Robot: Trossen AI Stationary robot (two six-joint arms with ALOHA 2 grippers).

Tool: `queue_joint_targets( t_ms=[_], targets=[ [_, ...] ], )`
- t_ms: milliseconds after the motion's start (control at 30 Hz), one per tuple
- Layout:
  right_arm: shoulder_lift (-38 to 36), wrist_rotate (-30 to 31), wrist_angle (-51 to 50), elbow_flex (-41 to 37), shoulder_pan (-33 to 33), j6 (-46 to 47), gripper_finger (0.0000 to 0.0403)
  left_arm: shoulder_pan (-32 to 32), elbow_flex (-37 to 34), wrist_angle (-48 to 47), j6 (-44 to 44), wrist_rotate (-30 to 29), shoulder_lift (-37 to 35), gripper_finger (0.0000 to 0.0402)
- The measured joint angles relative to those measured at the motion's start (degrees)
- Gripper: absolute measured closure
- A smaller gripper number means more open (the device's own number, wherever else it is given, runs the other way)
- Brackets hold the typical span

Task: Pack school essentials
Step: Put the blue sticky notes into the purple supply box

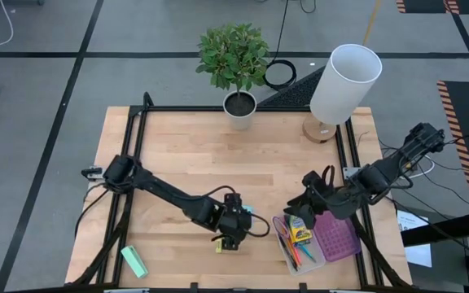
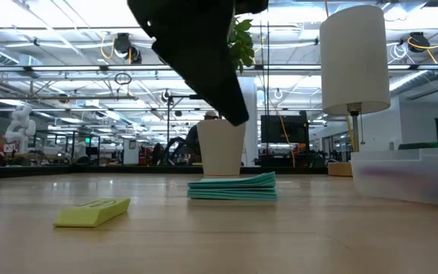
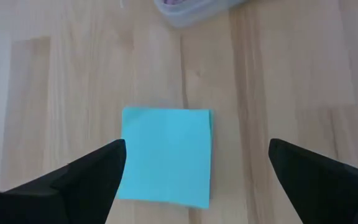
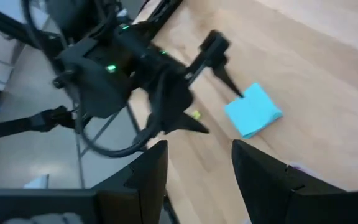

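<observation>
The light-blue sticky-note pad (image 3: 166,155) lies flat on the wooden table, left of a clear container (image 1: 286,252). My left gripper (image 3: 196,146) hovers open over the pad, one finger on each side, touching nothing; in the low view its fingers end well above the pad (image 2: 233,186). A tiny yellow piece (image 1: 218,247) lies just on the near side of this gripper (image 1: 233,226). In the container are the crayon box (image 1: 300,233), pencils (image 1: 291,251) and a purple thing (image 1: 337,237). My right gripper (image 1: 304,205) is half open above the container's far end.
A mint-green block (image 1: 134,261) lies near the table's front left corner. A potted plant (image 1: 238,104) and a white lamp (image 1: 342,85) stand at the far edge. Bare wood lies between them and the arms.
</observation>
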Motion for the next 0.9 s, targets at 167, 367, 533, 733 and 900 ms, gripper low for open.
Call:
queue_joint_targets(
  t_ms=[167,367,533,733,900],
  targets=[
    [-0.80,0.10,-3.33,0.00,-1.47,-0.10,0.0232,0.91,-0.65,1.93,2.53,-0.14,0.90,0.0029],
    [-1.09,0.19,-4.45,-0.02,-2.10,-0.69,0.0232,1.17,-0.85,7.10,1.24,-1.35,3.63,0.0098],
    [-1.33,0.14,-5.28,-0.04,-2.08,-1.33,0.0232,0.83,-0.79,9.70,-0.93,-0.37,6.25,0.0136],
    [-1.67,-0.02,-4.82,-0.04,-2.08,-3.17,0.0232,-0.04,-0.77,11.13,-1.55,-1.58,8.12,0.0142],
    [-1.93,-0.03,-4.63,-0.04,-2.08,-3.79,0.0232,-0.64,-0.87,8.97,-4.05,-5.77,8.55,0.0144]
  ],
)
